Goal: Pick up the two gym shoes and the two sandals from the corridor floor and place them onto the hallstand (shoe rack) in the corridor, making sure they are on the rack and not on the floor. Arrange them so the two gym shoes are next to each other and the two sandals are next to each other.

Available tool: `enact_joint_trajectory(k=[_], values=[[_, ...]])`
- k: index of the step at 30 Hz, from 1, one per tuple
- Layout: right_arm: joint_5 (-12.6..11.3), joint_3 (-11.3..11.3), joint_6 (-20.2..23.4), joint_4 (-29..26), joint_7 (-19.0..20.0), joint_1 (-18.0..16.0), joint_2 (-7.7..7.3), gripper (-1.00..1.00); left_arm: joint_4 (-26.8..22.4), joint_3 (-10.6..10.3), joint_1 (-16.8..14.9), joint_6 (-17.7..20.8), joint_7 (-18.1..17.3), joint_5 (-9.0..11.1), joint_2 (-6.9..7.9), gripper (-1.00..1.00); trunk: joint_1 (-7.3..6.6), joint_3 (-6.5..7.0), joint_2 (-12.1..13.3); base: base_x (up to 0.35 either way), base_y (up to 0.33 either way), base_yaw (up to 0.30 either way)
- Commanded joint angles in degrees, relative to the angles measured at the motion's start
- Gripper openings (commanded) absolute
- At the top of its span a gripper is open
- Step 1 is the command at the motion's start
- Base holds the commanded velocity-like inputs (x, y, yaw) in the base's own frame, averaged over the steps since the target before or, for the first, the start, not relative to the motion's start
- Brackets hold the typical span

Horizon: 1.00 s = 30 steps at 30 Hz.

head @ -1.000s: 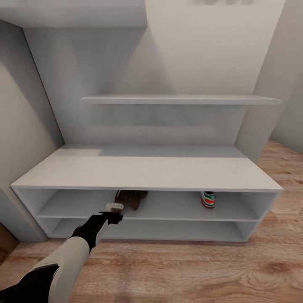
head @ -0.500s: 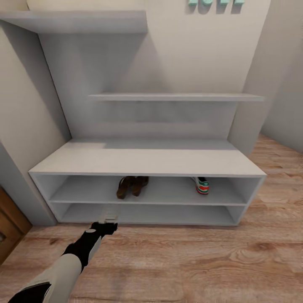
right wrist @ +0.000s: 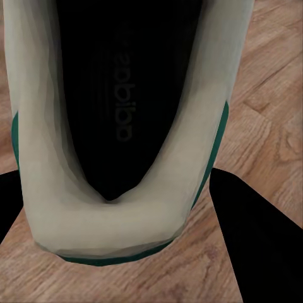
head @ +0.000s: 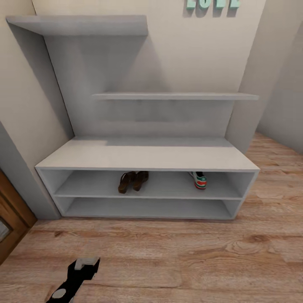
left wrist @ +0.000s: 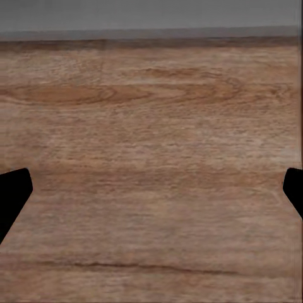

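Standing at 12 o'clock in the head view, the hallstand is a pale-grey bench with two long open compartments, a tall back panel and two upper shelves. In its upper compartment, the two sandals lie side by side, touching or nearly so, a little toward 9 o'clock from the middle. One gym shoe sits in the same compartment, well apart from the sandals, toward 3 o'clock, with its red heel and green stripes facing outward.

The corridor floor, of light wood-grain planks, spreads in front of the rack. The left gripper is at 7 o'clock in the head view, low above the floor and well apart from the rack. In the left wrist view its two dark fingertips stand far from each other with only floor planks between them, so this pincer is open wide and holds nothing.

In the right wrist view the second gym shoe is very close, its dark inside and off-white collar with a green edge turned to the camera. The dark fingers of the right gripper stand on both sides of its heel; the pincer seems closed on the shoe.
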Motion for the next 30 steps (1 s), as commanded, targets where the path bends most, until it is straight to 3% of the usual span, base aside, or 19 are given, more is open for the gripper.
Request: enact_joint_trajectory(k=[1,2,3,4,7,10,11,14,18,30], values=[[-0.3,-0.3,-0.2,0.3,0.5,-0.1,0.01,-1.0,0.2,0.5,1.4,-1.5,-2.6,0.7,0.93,1.0,-0.01,-0.04,0.0,-0.004,0.0,0.0],[-0.3,-0.3,-0.2,0.4,0.5,-0.1,0.01,-1.0,0.2,0.5,1.9,-2.0,-3.7,1.3,1.35,1.0,-0.01,-0.04,0.0,-0.003,0.0,0.0],[-0.3,-0.3,-0.2,0.6,0.6,-0.1,0.01,-1.0,0.6,0.5,3.8,-3.8,-8.4,3.7,3.11,1.0,-0.01,-0.04,0.0,-0.001,0.0,0.0],[-0.3,-0.3,-0.3,0.7,0.6,-0.1,0.01,-1.0,0.7,0.5,4.7,-4.3,-10.8,4.6,3.9,1.0,-0.01,-0.04,0.0,0.0,0.0,0.0],[-0.3,-0.3,-0.3,0.8,0.7,-0.1,0.01,-1.0,0.8,0.5,6.8,-5.1,-17.9,6.1,6.11,1.0,-0.01,-0.04,0.0,0.0,0.0,0.0],[-0.3,-0.3,-0.3,0.7,0.7,-0.1,0.01,-1.0,0.9,0.5,7.7,-5.2,-20.2,6.7,7.1,1.0,-0.01,-0.04,0.0,0.0,0.0,0.0],[-0.4,-0.2,-0.3,0.6,0.8,-0.1,0.01,-1.0,1.4,0.6,8.3,-5.3,-21.3,8.2,7.6,1.0,-0.01,-0.04,0.0,0.0,0.0,0.0],[-0.5,-0.2,-0.3,0.2,0.7,-0.1,0.01,-1.0,2.2,1.2,8.6,-5.3,-21.6,10.2,7.92,1.0,-0.01,-0.04,0.0,0.0,0.0,0.0],[-0.5,-0.2,-0.3,0.2,0.7,-0.1,0.01,-1.0,2.2,1.3,8.6,-5.3,-21.5,10.3,8.03,1.0,-0.01,-0.04,0.0,-0.059,0.009,0.0],[-0.5,-0.3,-0.3,0.3,0.6,-0.1,0.01,-1.0,2.1,1.4,8.6,-5.2,-21.5,10.5,8.07,1.0,-0.01,-0.04,0.0,-0.301,0.186,0.0]])
